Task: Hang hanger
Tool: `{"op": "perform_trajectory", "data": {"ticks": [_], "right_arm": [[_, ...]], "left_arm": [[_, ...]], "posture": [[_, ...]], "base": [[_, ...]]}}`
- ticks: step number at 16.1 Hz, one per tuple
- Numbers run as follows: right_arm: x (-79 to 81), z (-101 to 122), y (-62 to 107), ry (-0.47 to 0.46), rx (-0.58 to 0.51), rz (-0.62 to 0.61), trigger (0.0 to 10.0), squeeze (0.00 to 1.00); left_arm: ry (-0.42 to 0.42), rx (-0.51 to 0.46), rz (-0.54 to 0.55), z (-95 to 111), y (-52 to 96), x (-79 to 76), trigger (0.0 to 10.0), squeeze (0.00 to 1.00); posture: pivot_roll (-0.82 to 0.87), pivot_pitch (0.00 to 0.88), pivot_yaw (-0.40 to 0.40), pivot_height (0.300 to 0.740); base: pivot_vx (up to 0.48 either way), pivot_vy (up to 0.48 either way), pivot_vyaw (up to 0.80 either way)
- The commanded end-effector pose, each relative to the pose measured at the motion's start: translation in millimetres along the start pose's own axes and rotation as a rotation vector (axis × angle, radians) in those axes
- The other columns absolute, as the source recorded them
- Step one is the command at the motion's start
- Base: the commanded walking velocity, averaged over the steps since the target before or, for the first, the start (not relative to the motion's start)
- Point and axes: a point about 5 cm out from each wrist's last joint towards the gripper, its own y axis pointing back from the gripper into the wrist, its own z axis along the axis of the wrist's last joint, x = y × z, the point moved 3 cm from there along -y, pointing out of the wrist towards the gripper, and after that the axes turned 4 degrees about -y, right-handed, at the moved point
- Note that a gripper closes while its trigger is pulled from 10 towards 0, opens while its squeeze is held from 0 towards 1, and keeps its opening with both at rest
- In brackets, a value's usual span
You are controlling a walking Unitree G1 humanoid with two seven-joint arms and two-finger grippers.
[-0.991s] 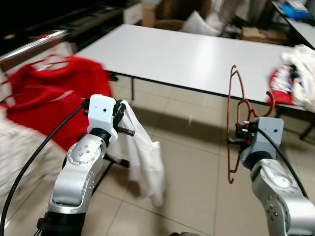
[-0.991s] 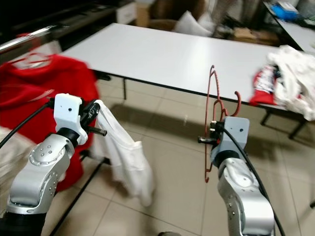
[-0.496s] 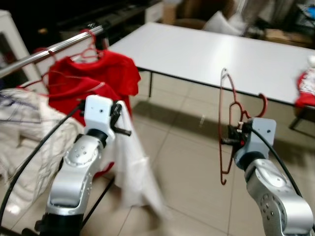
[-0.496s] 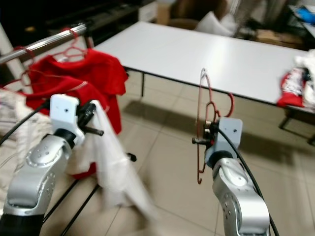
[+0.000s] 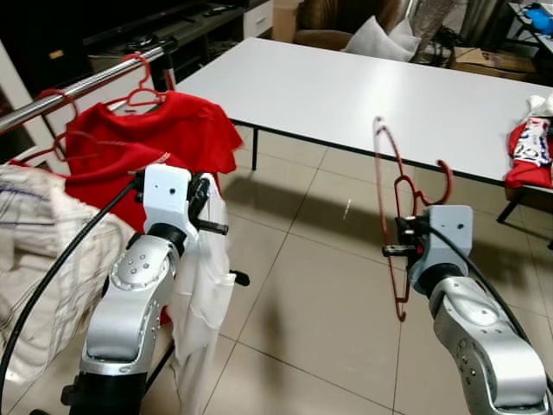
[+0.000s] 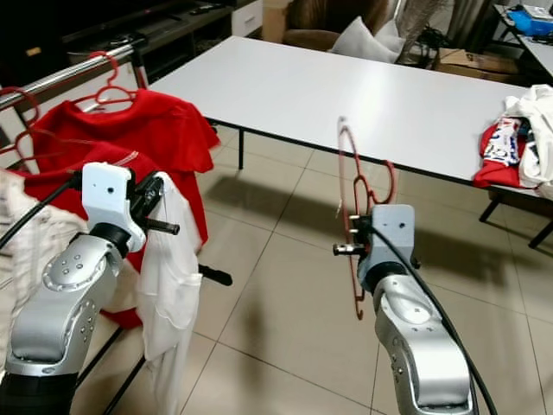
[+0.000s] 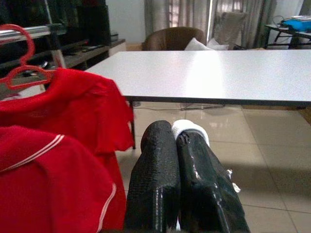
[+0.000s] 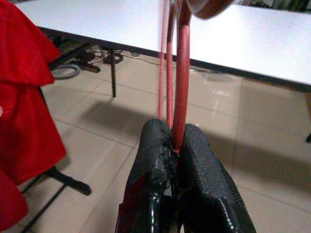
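silver jointed arms | white wrist boxes | black cables | black textured claws

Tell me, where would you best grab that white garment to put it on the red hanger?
Probably at the collar or shoulder, from above. The white garment hangs limp from the left hand, which pinches it at its top edge, leaving the rest dangling free. The red hanger is pinched upright in the right hand, so a top grip suits threading it in.
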Motion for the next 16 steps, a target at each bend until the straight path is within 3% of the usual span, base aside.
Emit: {"op": "perform_trajectory", "data": {"ticks": [1, 2, 6, 16], "right_arm": [[2.4, 6.0, -0.8, -0.027, -0.031, 0.027, 10.0, 0.0], [6.0, 9.9, -0.9, -0.066, -0.045, 0.06, 10.0, 0.0], [8.2, 11.5, -3.4, -0.059, -0.058, 0.077, 10.0, 0.0], [9.4, 15.4, -7.7, -0.043, -0.076, 0.101, 10.0, 0.0]], "left_arm": [[0.005, -0.027, -0.012, 6.8, -3.9, -0.2, 10.0, 0.0], [0.007, -0.029, -0.012, 7.4, -4.8, 1.0, 10.0, 0.0], [0.007, -0.029, -0.006, 7.2, -5.5, 3.3, 10.0, 0.0], [0.003, -0.03, 0.013, 8.0, -8.2, 6.7, 10.0, 0.0]], "posture": [[-0.1, 0.0, -0.01, 0.74], [-0.1, 0.0, -0.01, 0.74], [-0.1, 0.0, -0.01, 0.74], [-0.1, 0.0, -0.017, 0.74]], "base": [[0.33, 0.0, 0.0], [0.349, 0.0, -0.49], [0.353, 0.0, -0.65], [0.356, 0.0, 0.0]]}}
